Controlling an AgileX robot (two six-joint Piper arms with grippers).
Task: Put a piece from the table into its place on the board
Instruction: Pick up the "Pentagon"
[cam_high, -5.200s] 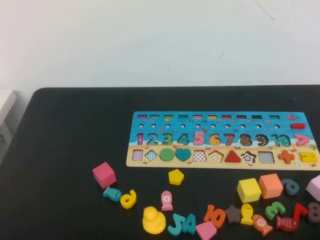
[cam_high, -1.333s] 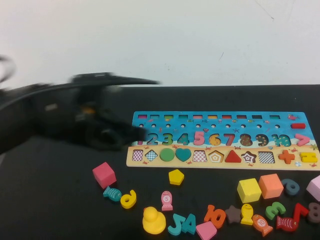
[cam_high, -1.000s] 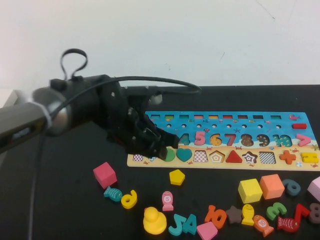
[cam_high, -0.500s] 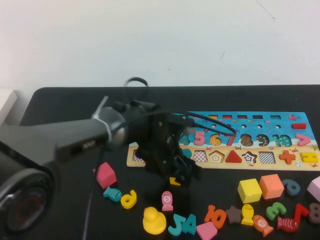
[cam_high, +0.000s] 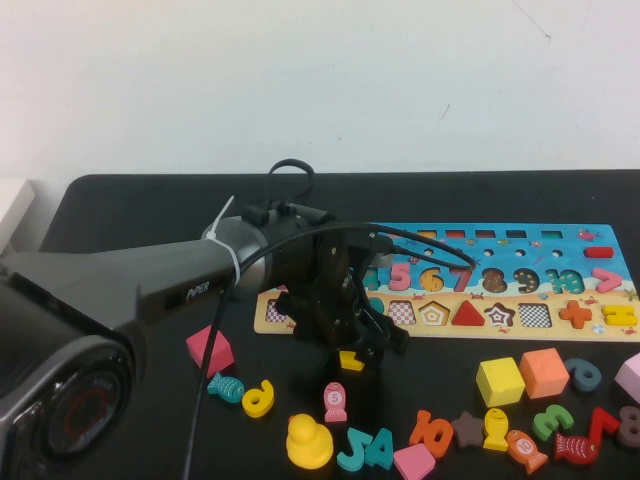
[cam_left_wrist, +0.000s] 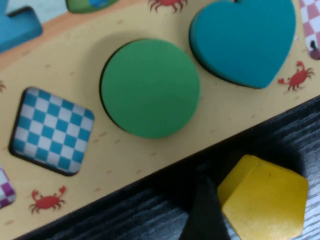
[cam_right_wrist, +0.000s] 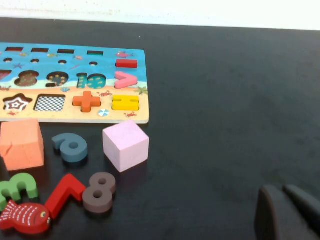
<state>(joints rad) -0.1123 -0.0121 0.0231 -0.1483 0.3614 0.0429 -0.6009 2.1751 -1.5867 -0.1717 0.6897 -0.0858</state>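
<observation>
Your left gripper (cam_high: 352, 352) had come in from the left, crossed the near edge of the long blue-and-sand wooden puzzle board (cam_high: 600, 300), and dropped over the small flat yellow wooden pentagon piece (cam_high: 351, 360), which had not budged from its spot on the black matte table (cam_high: 120, 220), just in front of the board's shape row. The jaws had spread wide on the way down and stood fully apart; in the left wrist view one dark finger (cam_left_wrist: 202, 215) sat right against the pentagon's (cam_left_wrist: 265, 202) edge, the other finger out of frame, so you were straddling it, not pinching it. The same view showed the green round piece (cam_left_wrist: 150, 87) and the teal heart piece (cam_left_wrist: 245, 37) seated in the board, with an empty checkered slot (cam_left_wrist: 50, 130) beside them. The matching pentagon slot (cam_high: 433, 313) lay open further right along the board. So the reach looked done and the grasp not yet made; closing on the piece seemed to be the next thing needed, then a short carry to the right. Your right gripper (cam_right_wrist: 287, 215) sat parked high over bare table well off the board's right end, near the pink wooden cube (cam_right_wrist: 126, 144), its fingers pressed together and holding nothing.
</observation>
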